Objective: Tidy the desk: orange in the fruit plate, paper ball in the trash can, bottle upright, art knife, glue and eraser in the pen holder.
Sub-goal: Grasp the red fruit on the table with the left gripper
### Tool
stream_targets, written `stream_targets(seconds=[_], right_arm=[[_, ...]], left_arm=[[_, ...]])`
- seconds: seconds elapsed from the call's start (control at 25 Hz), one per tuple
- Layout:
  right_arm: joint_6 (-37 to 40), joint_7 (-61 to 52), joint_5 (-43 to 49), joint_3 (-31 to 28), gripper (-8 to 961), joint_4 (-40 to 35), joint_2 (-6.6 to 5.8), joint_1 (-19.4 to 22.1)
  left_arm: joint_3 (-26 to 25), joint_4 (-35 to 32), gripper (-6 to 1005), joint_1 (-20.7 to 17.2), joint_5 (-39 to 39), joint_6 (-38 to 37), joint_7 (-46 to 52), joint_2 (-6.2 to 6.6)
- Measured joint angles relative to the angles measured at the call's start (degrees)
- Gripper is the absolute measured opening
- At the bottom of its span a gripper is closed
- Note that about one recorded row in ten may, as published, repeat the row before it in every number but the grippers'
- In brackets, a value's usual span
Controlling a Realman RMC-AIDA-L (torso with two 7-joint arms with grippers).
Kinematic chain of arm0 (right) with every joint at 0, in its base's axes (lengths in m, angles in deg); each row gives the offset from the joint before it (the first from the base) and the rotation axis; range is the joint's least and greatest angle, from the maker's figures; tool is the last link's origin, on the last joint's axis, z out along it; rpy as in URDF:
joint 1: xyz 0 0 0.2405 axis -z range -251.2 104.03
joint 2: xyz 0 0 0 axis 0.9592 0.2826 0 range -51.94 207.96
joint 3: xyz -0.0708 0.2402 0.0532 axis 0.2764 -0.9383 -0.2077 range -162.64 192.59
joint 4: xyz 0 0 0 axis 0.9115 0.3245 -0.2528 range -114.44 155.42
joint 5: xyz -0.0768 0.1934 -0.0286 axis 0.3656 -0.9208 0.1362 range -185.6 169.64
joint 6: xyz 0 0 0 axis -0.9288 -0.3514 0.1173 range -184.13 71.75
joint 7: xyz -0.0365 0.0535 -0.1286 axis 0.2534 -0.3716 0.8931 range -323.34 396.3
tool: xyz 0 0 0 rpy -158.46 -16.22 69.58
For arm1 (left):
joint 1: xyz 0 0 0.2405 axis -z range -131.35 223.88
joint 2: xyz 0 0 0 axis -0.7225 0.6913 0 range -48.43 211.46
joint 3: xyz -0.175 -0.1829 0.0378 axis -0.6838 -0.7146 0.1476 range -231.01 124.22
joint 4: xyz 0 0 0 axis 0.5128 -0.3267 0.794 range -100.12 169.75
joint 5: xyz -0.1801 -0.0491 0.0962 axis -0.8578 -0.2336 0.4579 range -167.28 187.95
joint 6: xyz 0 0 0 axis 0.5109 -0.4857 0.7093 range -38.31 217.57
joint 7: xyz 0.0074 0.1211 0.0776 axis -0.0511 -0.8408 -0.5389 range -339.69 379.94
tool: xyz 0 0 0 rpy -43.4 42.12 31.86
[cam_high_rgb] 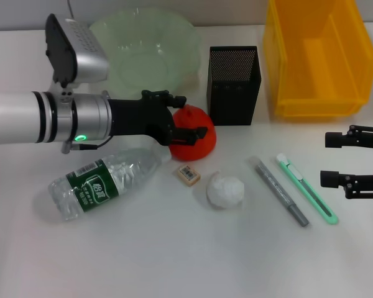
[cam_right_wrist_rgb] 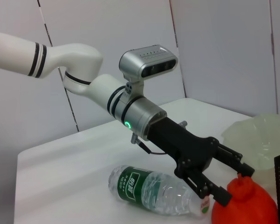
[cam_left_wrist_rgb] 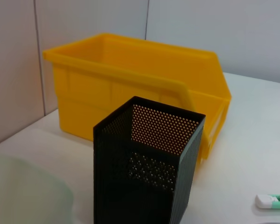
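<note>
The orange (cam_high_rgb: 196,146) sits in front of the pale green fruit plate (cam_high_rgb: 143,37). My left gripper (cam_high_rgb: 191,116) is open at the orange, one finger over its top and one across its near side; the right wrist view shows the same gripper (cam_right_wrist_rgb: 234,184) and orange (cam_right_wrist_rgb: 247,207). The bottle (cam_high_rgb: 102,183) lies on its side. Eraser (cam_high_rgb: 188,175), paper ball (cam_high_rgb: 225,190), grey glue stick (cam_high_rgb: 281,190) and green art knife (cam_high_rgb: 306,188) lie on the table. The black mesh pen holder (cam_high_rgb: 234,84) and yellow trash can (cam_high_rgb: 317,56) stand behind. My right gripper (cam_high_rgb: 336,160) hangs open at the right.
The pen holder (cam_left_wrist_rgb: 147,168) stands close beside the orange, with the yellow bin (cam_left_wrist_rgb: 140,88) just to the right of it. A wall runs behind the table. The bottle (cam_right_wrist_rgb: 154,191) lies under the left arm.
</note>
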Motion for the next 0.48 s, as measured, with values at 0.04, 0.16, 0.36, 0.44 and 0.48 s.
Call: stream_targets(seconds=[0.04,0.16,0.36,0.44,0.48], right_arm=[[0.00,0.00,0.00,0.00,766,0.00,0.00,-0.01],[-0.01,0.01,0.00,0.05,766,0.05,0.03,-0.02],[-0.02,0.02,0.04,0.11,766,0.16,0.09,-0.05],[-0.02,0.01,0.07,0.11,765,0.20,0.09,-0.07],[-0.06,0.01,0.08,0.09,765,0.22,0.10,-0.07]], left_arm=[[1.98,0.29,861,0.17,-1.62,0.93,-0.01,0.00],[4.47,0.37,860,0.26,-3.72,2.44,0.00,0.00],[8.70,0.41,861,0.53,-6.30,4.97,0.35,0.00],[9.77,0.42,850,0.59,-6.64,5.51,0.45,0.00],[11.06,0.43,840,0.62,-7.21,6.19,0.53,0.00]])
